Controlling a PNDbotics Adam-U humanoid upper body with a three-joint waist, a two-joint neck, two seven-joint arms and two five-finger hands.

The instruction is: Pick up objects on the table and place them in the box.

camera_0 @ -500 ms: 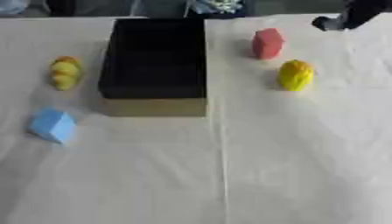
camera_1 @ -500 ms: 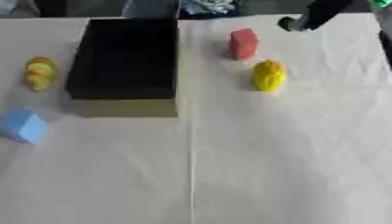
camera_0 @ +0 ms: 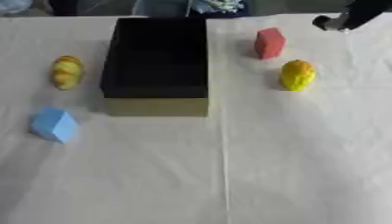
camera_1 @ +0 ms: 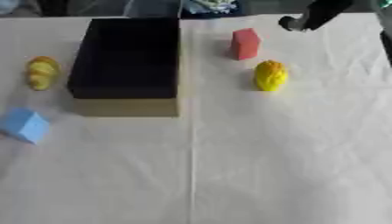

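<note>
The right hand comes in from the top right corner, dark and held up above the white table. It touches nothing, and I cannot tell if its fingers are open or curled. The red block sits just below and left of it. The yellow toy lies a bit nearer. The black box is farther left. Past the box lie a yellow-orange toy and a blue block.
</note>
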